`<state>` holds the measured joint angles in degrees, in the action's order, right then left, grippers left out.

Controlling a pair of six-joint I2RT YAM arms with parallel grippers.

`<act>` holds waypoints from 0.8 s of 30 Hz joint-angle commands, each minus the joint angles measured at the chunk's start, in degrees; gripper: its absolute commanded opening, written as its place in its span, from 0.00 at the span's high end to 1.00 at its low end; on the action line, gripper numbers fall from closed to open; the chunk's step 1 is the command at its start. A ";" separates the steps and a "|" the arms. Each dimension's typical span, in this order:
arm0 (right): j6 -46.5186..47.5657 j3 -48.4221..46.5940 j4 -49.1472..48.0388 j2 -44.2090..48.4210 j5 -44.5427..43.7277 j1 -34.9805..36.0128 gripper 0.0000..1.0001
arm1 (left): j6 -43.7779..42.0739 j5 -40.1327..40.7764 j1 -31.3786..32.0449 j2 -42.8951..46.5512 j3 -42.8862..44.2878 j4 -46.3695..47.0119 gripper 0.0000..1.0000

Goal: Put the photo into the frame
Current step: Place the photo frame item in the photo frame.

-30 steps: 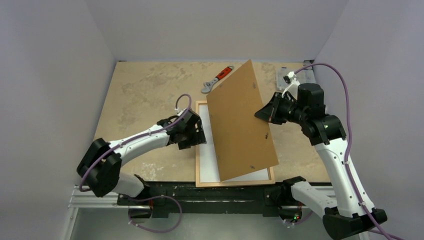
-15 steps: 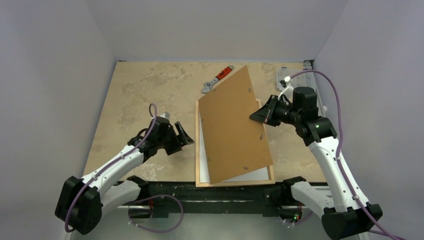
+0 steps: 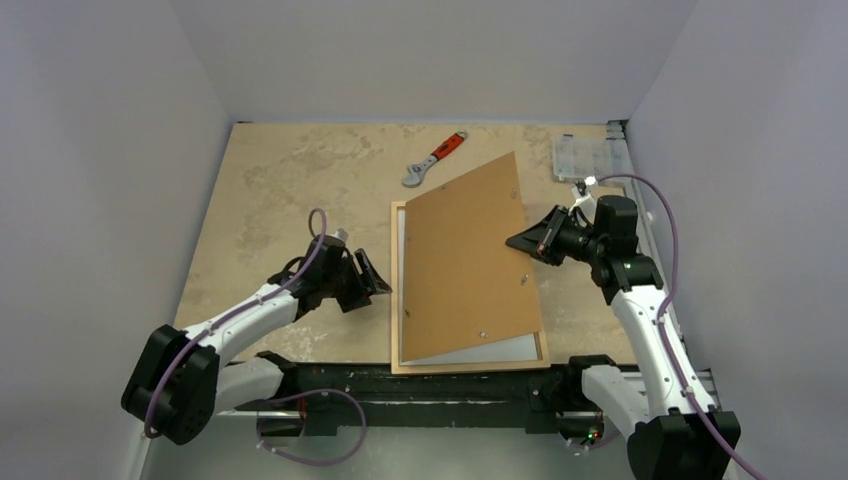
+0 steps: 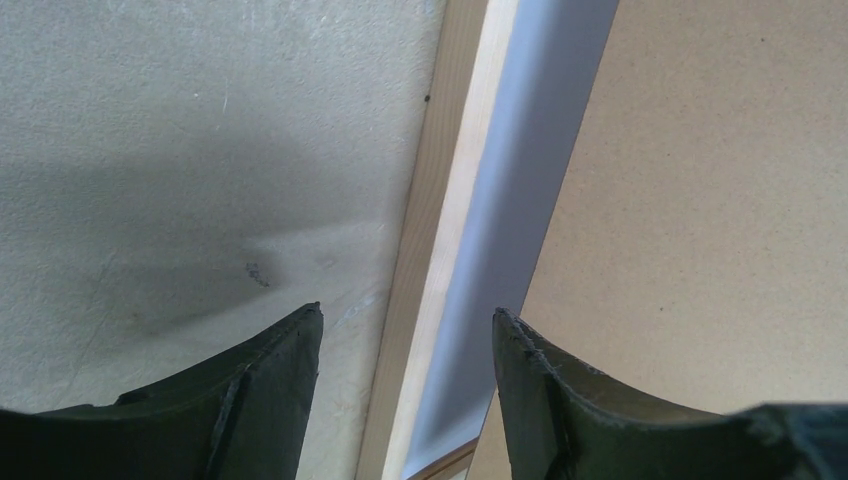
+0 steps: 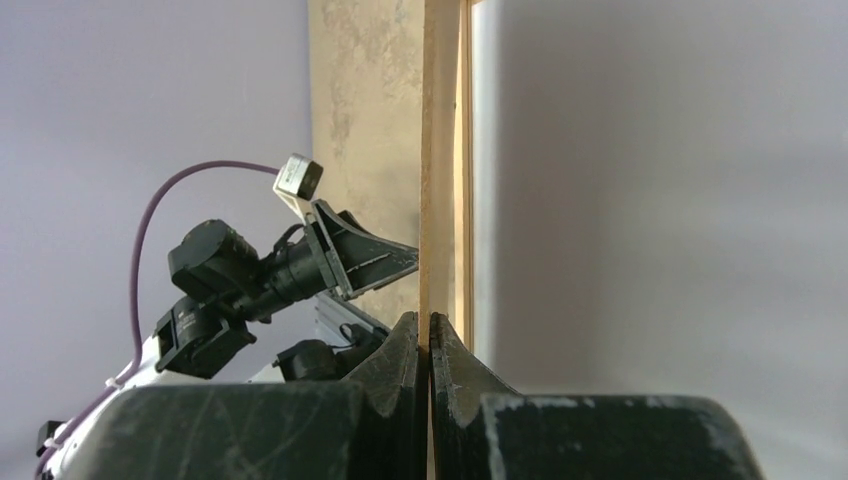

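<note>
I am seeing the frame (image 3: 394, 300) lying flat on the table (image 3: 280, 190), with the photo (image 3: 500, 349) lying inside it, white back up, showing only along the frame's left and near rails. The brown board (image 3: 465, 260) is sitting skewed over the frame, its far corner poking past the frame's far rail. My right claw (image 3: 512, 241) is clenching the board's right edge. My left claw (image 3: 381, 280) is hovering just beside the frame's left rail, fingers spread, grasping nothing.
</note>
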<state>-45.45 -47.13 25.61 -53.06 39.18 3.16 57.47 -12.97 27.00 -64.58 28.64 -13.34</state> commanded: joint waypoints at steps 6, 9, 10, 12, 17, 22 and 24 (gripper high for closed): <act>-4.84 3.63 -12.37 2.87 6.33 -1.66 1.00 | 0.63 -2.27 -0.04 -5.43 -1.73 9.17 0.48; -4.32 4.56 -14.27 2.63 7.25 -1.66 1.00 | 0.46 -2.09 0.23 -7.08 -1.49 9.48 0.50; -4.30 5.12 -15.15 2.53 7.80 -1.73 1.00 | 0.49 -2.01 0.33 -7.51 -1.36 9.55 0.50; -4.13 5.95 -16.53 2.47 8.18 -1.74 1.00 | 0.40 -1.76 0.65 -8.18 -1.11 9.65 0.51; -1.94 5.47 -16.25 0.87 7.92 -1.89 1.00 | 0.07 -0.11 2.37 -10.43 0.88 8.13 0.54; -0.67 5.28 -15.84 -1.61 8.60 -1.94 1.00 | -0.81 2.57 4.04 -12.90 3.87 3.67 0.59; -0.44 5.76 -15.99 -1.99 8.61 -1.93 1.00 | -1.16 4.02 4.55 -13.16 4.86 1.70 0.62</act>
<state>-46.52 -40.60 14.41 -54.85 44.18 1.48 57.80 -12.99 30.41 -76.60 30.57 -7.11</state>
